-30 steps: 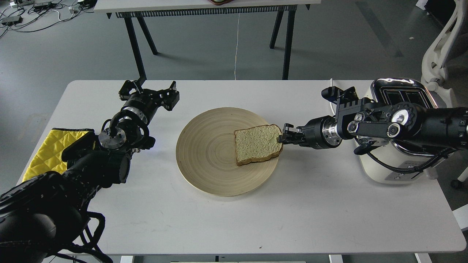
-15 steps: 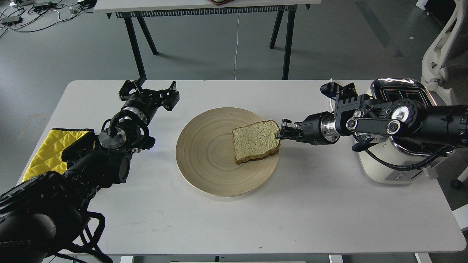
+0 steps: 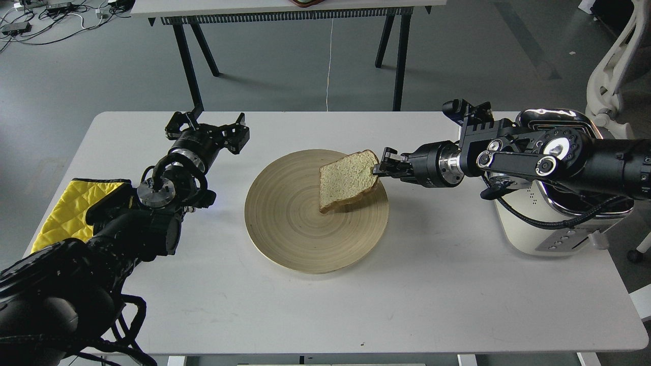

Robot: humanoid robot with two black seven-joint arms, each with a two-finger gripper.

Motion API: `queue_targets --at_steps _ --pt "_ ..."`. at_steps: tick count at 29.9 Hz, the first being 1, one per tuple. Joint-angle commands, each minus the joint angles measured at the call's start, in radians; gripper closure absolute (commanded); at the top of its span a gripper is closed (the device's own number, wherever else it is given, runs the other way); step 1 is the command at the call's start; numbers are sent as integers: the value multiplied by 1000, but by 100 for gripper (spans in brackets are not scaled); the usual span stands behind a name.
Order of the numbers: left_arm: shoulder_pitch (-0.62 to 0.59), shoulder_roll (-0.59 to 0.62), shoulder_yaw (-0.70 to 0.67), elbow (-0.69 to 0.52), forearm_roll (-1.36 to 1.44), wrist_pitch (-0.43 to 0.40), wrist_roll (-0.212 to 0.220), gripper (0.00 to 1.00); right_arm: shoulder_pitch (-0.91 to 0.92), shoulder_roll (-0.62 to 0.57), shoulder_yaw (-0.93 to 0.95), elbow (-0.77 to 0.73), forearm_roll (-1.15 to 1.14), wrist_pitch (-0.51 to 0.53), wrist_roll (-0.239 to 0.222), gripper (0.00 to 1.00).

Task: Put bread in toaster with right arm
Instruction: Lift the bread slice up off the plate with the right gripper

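- Right end effector (image 3: 382,163), black and two-fingered, at the far end of the black right arm with silver joint rings (image 3: 513,162); fingers pinched on the right-hand crust edge of the single slice of pale tan sandwich bread with a brown crust (image 3: 347,179).
- Bread raised and tilted over the right part of the round pale wooden plate (image 3: 285,229); gripped edge highest, lower left corner hanging close to the plate surface, contact there impossible to tell.
- Shadow of the slice visible on the plate just beneath it.
- Cream-white two-slot toaster with shiny chrome-and-black top (image 3: 539,223) standing at the right end of the white rectangular desk (image 3: 432,305), partly hidden behind the right arm; dotted side holes and a row of front buttons visible; well apart from the bread.
- White cord (image 3: 461,116) just showing behind the right wrist near the far desk edge.
- Left end effector (image 3: 207,126), black, hovering over the far left part of the desk, fingers spread wide with nothing between them; well apart from plate and bread.
- Quilted yellow cloth with dark trim (image 3: 71,208) lying at the left edge of the desk, partly covered by the left arm.
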Motion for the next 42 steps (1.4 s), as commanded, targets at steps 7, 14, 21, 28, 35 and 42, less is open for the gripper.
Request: queue_targets --at_steps 7,14,21,28,35,42 --pt "0 0 0 0 0 0 0 0 31 -37 37 5 2 0 0 95" --pt "0 0 0 0 0 0 0 0 82 -47 39 25 2 5 0 96" --pt "0 0 0 0 0 0 0 0 211 -155 17 99 1 9 1 96" --pt "0 0 0 0 0 0 0 0 353 -242 -64 123 -11 12 0 96" --pt "0 0 0 0 0 0 0 0 499 -299 -213 134 -16 5 0 96" --pt "0 0 0 0 0 0 0 0 619 -320 -414 136 -13 -3 -2 97"
